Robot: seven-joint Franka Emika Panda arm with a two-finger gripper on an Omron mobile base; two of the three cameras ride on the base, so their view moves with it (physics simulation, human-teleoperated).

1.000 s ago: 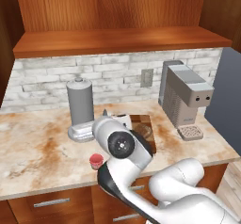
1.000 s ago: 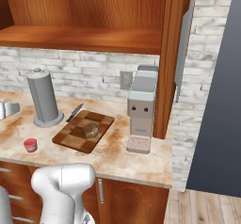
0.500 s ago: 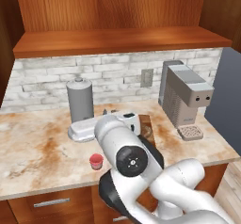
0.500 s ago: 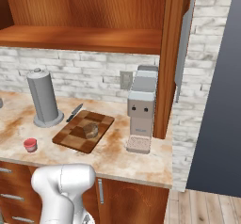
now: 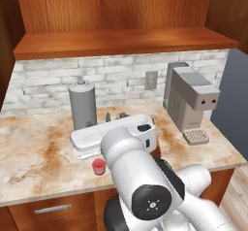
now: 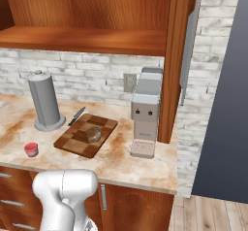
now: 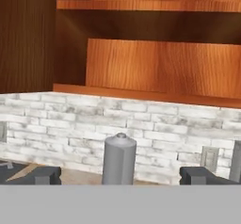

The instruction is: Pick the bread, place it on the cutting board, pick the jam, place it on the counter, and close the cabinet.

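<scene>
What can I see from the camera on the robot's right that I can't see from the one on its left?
The right base view shows the bread lying on the checkered cutting board, a knife beside it, and the open cabinet door. In the left base view the arm covers most of that board. Both show the red jam jar on the counter, the grey canister and the coffee machine.

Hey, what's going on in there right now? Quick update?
End effector open, holding nothing. Bread on the cutting board; jam on the counter. Cabinet door open. Nothing blocking it.
</scene>
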